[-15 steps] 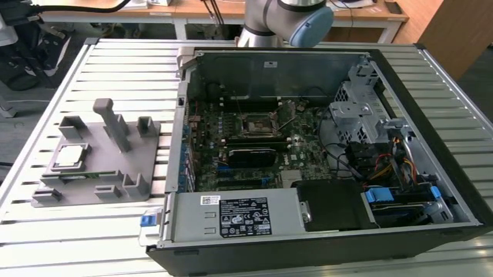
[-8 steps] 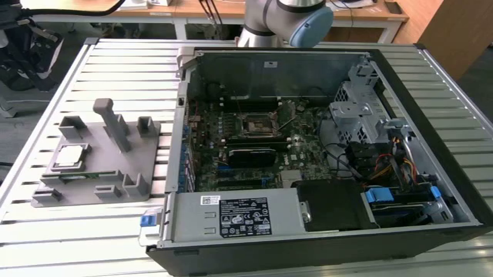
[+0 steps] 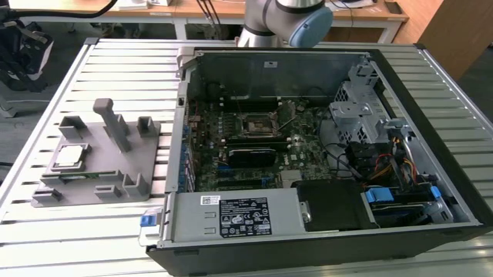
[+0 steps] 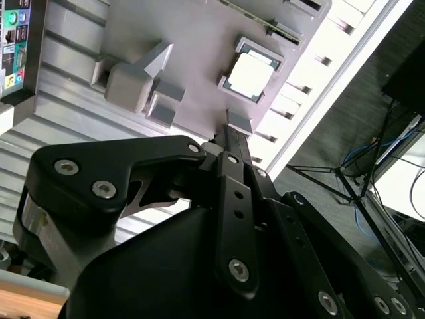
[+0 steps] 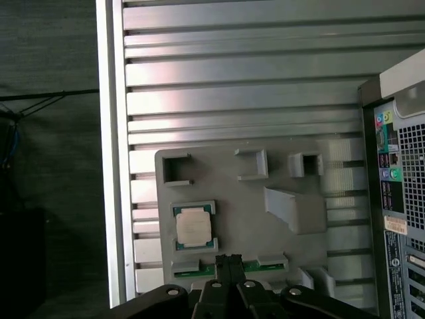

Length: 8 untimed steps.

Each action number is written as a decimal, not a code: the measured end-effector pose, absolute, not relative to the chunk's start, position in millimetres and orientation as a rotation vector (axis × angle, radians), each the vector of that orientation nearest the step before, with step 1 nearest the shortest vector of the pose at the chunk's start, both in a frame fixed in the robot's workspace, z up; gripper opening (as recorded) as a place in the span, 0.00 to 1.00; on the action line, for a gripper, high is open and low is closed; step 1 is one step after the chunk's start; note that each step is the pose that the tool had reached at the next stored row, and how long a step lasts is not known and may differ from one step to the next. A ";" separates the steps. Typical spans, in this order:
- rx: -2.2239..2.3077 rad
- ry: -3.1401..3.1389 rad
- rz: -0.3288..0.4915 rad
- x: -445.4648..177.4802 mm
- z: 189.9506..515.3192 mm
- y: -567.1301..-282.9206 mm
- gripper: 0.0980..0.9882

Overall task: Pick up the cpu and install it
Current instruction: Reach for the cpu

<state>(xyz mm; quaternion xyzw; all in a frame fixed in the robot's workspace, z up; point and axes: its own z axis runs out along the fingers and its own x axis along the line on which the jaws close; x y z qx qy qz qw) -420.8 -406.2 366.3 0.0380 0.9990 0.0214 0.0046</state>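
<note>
The cpu [image 3: 71, 156] is a small square chip with a silver top and a thin green rim. It lies flat in a recess of the grey holder plate [image 3: 115, 173] on the slatted table, at the exterior view's left. Both wrist views look down on it from well above: cpu [image 4: 249, 74], cpu [image 5: 194, 226]. My gripper [image 5: 229, 260] hangs high over the holder plate's edge, close beside the cpu in the picture and not touching it. Its black fingertips [image 4: 229, 131] are pressed together with nothing between them. The black socket frame [image 3: 257, 125] sits on the motherboard inside the open computer case.
The open computer case [image 3: 431, 190] takes up the table's middle and the exterior view's right, with a drive cage, cables and a power supply [image 3: 239, 216] inside. The holder plate carries several upright grey blocks [image 3: 112, 124]. The table's edge [image 5: 109, 166] runs beside the plate.
</note>
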 end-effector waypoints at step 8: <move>0.119 3.130 0.067 -434.0 365.4 -406.3 0.01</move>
